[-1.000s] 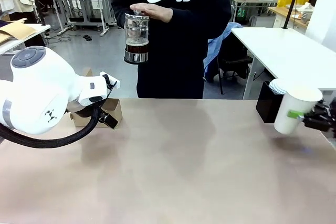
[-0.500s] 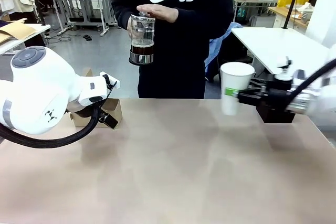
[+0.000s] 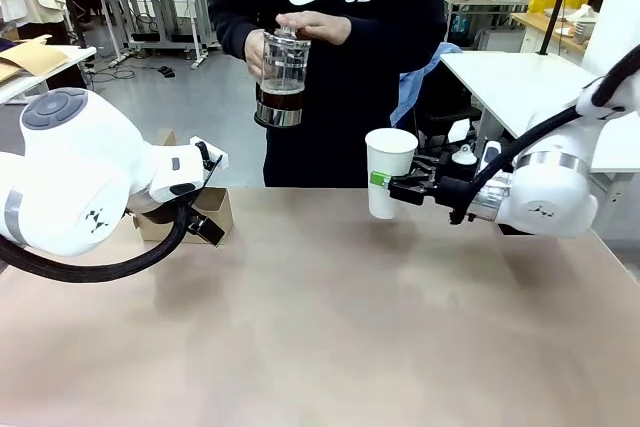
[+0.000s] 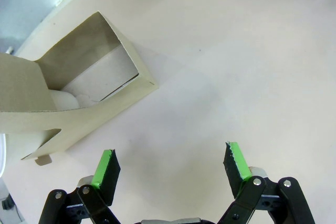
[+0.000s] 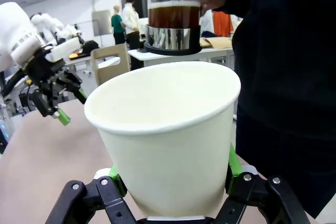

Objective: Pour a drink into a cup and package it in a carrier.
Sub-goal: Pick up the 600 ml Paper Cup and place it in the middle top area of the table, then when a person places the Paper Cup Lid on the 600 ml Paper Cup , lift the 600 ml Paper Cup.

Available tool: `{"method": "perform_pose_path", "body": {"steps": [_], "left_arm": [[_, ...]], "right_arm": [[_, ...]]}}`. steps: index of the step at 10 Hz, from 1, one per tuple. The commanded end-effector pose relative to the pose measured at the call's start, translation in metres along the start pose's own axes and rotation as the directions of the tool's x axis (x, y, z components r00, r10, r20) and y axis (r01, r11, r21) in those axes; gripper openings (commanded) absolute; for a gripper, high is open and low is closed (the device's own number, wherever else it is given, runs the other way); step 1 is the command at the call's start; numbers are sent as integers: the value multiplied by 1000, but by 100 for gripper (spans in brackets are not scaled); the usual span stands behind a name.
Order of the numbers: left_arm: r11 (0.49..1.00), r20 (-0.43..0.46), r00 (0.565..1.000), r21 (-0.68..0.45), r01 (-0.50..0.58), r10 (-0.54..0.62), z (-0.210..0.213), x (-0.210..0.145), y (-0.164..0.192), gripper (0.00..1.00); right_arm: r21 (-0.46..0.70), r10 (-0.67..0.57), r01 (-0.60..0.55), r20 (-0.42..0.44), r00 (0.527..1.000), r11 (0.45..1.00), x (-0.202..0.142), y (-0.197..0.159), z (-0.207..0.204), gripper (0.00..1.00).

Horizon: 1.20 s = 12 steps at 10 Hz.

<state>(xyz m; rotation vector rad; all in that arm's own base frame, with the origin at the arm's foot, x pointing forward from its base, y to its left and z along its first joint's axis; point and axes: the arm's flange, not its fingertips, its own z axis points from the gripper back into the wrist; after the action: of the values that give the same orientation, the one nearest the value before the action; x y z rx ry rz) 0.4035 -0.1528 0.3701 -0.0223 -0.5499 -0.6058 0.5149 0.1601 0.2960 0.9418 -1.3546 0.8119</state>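
Observation:
A person at the far side holds a clear glass pot (image 3: 282, 77) with the dark brown drink in its lower part. One hand is on its lid. My right gripper (image 3: 392, 187) is shut on the empty white cup (image 3: 389, 171) and holds it upright above the table, just right of and below the pot. From the right wrist, the cup (image 5: 168, 135) sits between the green pads (image 5: 233, 162), with the pot (image 5: 175, 17) behind it. My left gripper (image 4: 170, 160) is open over bare table beside the brown carrier (image 4: 79, 95). That carrier (image 3: 216, 209) sits at the far left.
The large white left arm (image 3: 70, 172) takes up the left side. A white side table (image 3: 545, 87) stands behind the right arm. The table's middle and near side (image 3: 320, 327) offer free room. Other workbenches and people are far behind.
My right arm has carried the cup from the table's right edge leftward to the middle and set it upright. The person has shifted the pot slightly right. The left arm has not moved.

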Motion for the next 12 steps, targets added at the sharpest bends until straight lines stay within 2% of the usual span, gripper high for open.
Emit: {"method": "perform_pose_path", "body": {"steps": [1, 2, 3, 12], "left_arm": [[1000, 1, 1000, -2, -2, 2, 0, 0, 1, 100], [1000, 1, 1000, -2, -2, 2, 0, 0, 1, 100], [1000, 1, 1000, -2, -2, 2, 0, 0, 1, 100], [1000, 1, 1000, -2, -2, 2, 0, 0, 1, 100]], "right_arm": [[-18, 1, 0, 49, 999, 1000, -3, -10, -7, 81], [59, -28, 25, 52, 998, 998, -4, -12, -7, 81], [1, -6, 6, 11, 1000, 1000, -5, -7, -4, 81], [1, -6, 6, 11, 1000, 1000, -5, -7, -4, 81]]}}
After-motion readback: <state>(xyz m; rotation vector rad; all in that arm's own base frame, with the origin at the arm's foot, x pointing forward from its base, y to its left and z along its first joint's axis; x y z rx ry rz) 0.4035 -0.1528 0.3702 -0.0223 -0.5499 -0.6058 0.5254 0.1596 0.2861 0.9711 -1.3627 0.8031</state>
